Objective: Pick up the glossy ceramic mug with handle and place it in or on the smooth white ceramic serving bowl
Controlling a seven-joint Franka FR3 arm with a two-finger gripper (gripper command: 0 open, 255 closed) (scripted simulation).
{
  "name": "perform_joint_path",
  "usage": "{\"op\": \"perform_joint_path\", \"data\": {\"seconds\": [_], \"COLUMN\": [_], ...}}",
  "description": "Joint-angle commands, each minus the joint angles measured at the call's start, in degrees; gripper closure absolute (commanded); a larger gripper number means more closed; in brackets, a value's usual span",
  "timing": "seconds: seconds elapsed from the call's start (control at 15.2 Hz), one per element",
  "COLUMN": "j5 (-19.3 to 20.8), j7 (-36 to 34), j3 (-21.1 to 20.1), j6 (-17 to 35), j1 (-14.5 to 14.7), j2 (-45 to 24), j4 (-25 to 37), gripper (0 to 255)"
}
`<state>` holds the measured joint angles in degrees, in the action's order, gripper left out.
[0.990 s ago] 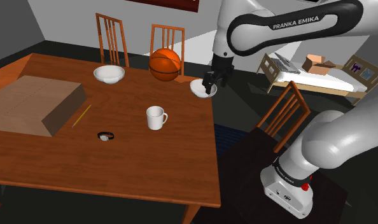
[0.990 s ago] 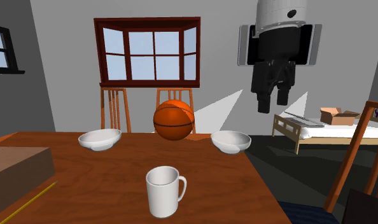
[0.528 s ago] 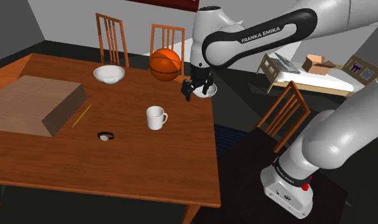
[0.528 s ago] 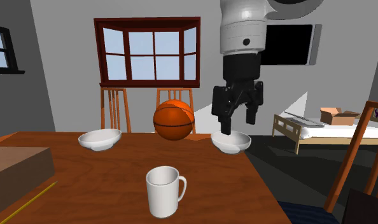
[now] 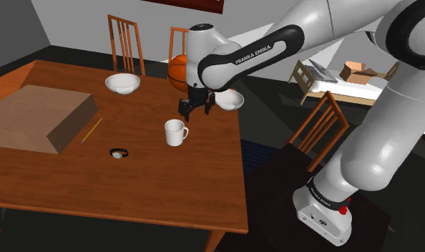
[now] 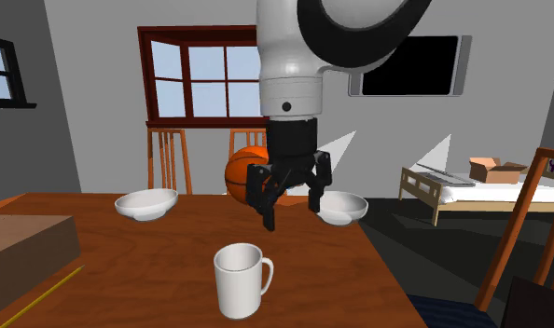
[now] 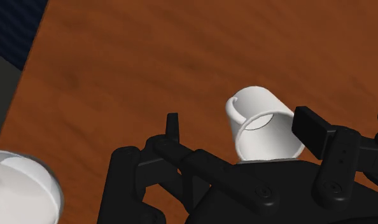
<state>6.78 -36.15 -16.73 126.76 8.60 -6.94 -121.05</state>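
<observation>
Standing upright near the middle of the wooden tabletop [image 5: 132,179], the mug [image 5: 175,132] is plain glossy white, empty, with a loop handle. The gripper [image 6: 293,216] hovers just above it, fingers spread around nothing. Along the chair-side edge sit a white bowl [image 5: 229,99] at the corner, an orange basketball [image 5: 177,71] and a second bowl [image 5: 122,84]. Grey walls, a red-framed window [image 6: 216,76], a bed [image 5: 354,86] beyond

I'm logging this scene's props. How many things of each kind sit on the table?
Mug: 1
Bowls: 2
Basketball: 1
Box: 1
Pencil: 1
Watch: 1
Total: 7
</observation>
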Motion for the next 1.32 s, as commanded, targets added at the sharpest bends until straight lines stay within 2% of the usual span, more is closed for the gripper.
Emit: {"op": "perform_joint_path", "data": {"seconds": [0.0,0.59,1.25], "j5": [2.0,8.1,9.4], "j7": [-3.0,-11.9,-12.8], "j3": [-0.2,1.6,2.6], "j6": [1.1,0.5,4.4], "j1": [1.0,7.5,8.1], "j2": [-4.9,-25.0,-29.2], "j4": [3.6,24.2,24.4], "gripper": [0,0,0]}}
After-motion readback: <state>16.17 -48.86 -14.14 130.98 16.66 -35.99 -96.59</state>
